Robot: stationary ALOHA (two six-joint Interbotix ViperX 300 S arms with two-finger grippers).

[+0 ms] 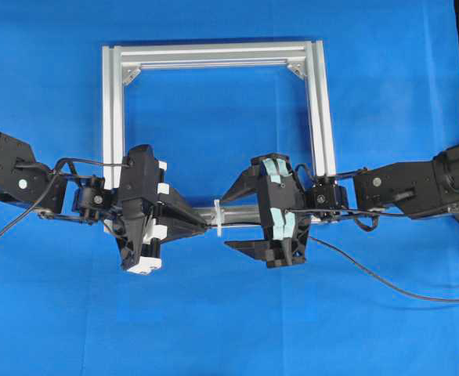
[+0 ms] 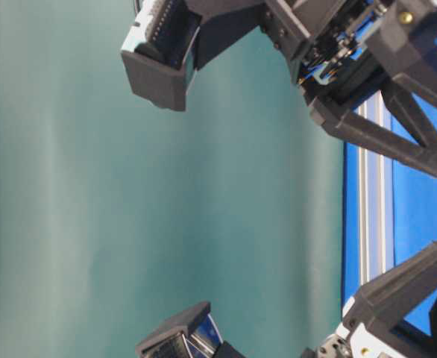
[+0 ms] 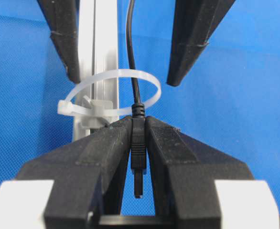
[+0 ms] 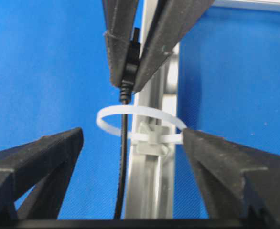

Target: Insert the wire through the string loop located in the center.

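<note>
Seen from the left wrist camera, the left gripper [image 3: 138,143] is clamped on the plug [image 3: 138,152] of the wire [image 3: 130,47], which runs on through the string loop [image 3: 112,93] on the metal frame [image 3: 99,43]. Beyond it the right gripper [image 3: 123,52] stands wide apart, holding nothing. The handover looks done; the next move probably calls for drawing the plug gently back so more wire passes through.

String loop [image 1: 217,218]: a tiny white speck overhead, form unreadable; out of the table-level view. Wire [image 1: 386,280]: runs off the overhead view's right edge; cut by the bottom edge in the right wrist view. Aluminium frame [image 1: 214,55]: lower rail partly hidden beneath both arms. Table-level view: backdrop blurred, grippers sharp.
</note>
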